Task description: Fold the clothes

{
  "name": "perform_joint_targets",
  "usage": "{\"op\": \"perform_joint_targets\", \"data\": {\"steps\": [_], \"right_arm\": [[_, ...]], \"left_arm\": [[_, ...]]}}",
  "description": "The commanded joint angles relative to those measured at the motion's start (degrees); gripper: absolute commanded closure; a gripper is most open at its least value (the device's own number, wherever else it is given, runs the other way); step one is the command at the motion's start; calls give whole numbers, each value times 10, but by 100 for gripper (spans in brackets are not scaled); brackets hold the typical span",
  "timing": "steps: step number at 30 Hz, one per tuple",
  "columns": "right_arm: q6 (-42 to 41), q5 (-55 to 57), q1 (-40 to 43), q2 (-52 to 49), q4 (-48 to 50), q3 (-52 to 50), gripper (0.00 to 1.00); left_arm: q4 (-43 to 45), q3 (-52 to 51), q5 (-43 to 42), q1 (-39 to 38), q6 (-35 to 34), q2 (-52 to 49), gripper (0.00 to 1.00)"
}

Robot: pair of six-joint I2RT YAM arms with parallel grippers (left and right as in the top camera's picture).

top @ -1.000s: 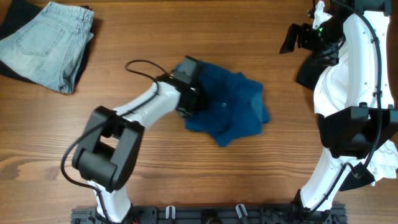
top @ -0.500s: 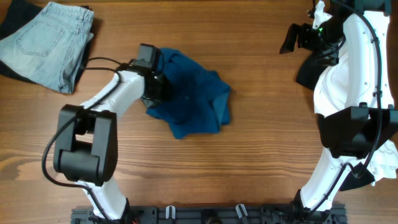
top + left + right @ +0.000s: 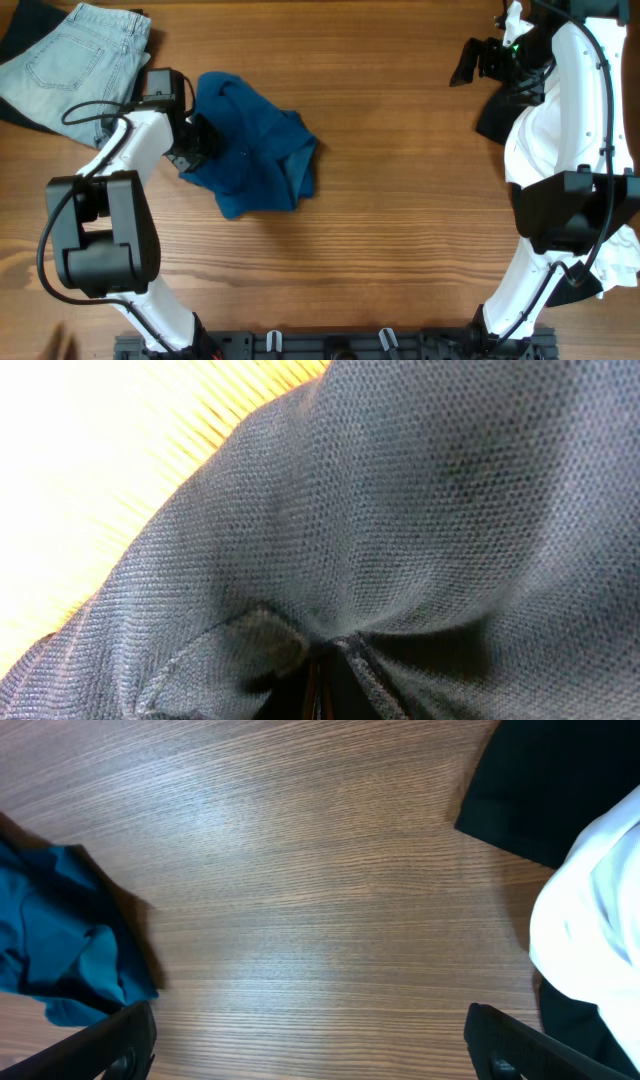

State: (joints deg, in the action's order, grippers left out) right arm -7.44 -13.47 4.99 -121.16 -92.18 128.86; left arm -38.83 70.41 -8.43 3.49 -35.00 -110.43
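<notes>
The clothes (image 3: pixel 255 150), a deep teal-blue shirt, lie bunched in a wrinkled heap on the left half of the wooden table. My left gripper (image 3: pixel 200 140) is shut on the shirt's left edge. In the left wrist view the clothes (image 3: pixel 420 510) fill nearly the whole frame, and folds pinch together at the closed gripper (image 3: pixel 318 695). At the far right, well away from the shirt, my right gripper (image 3: pixel 470 62) stands open over bare wood. The right wrist view shows that gripper (image 3: pixel 310 1045) with nothing between its fingers and the clothes (image 3: pixel 60 930) at the left edge.
Folded pale-blue jeans (image 3: pixel 75 65) lie on dark cloth at the back left corner, close to the left arm. A white garment (image 3: pixel 590 920) with black cloth (image 3: pixel 560 780) lies at the right beside the right arm. Bare wooden table (image 3: pixel 400 230) stretches between the arms.
My left gripper has dragged the shirt leftward and a little toward the back, from the table's middle to beside the jeans. The right arm has not moved.
</notes>
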Motion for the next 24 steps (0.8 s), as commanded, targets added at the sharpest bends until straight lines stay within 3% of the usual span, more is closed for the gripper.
{"op": "perform_joint_targets", "data": {"steps": [1, 2, 3, 4, 5, 6, 14, 24], "right_arm": [[-2, -8, 3, 18, 0, 12, 0], [-2, -8, 3, 18, 0, 12, 0], [-2, -8, 3, 18, 0, 12, 0], [-2, -8, 3, 18, 0, 12, 0], [-2, -8, 3, 18, 0, 12, 0], [-2, -9, 3, 18, 0, 12, 0], [-2, -16, 3, 18, 0, 12, 0], [-2, -36, 3, 18, 0, 12, 0]], "left_arm": [[-13, -20, 71, 14, 33, -26, 92], [-15, -20, 56, 11, 33, -26, 81], [-17, -20, 36, 7, 33, -26, 53], [-17, -20, 14, 2, 33, -26, 39], [-17, -20, -3, -5, 33, -26, 16], [-17, -20, -17, -15, 33, -24, 0], [-18, -20, -21, -74, 24, 26, 1], [-48, -20, -20, -148, -7, 205, 2]]}}
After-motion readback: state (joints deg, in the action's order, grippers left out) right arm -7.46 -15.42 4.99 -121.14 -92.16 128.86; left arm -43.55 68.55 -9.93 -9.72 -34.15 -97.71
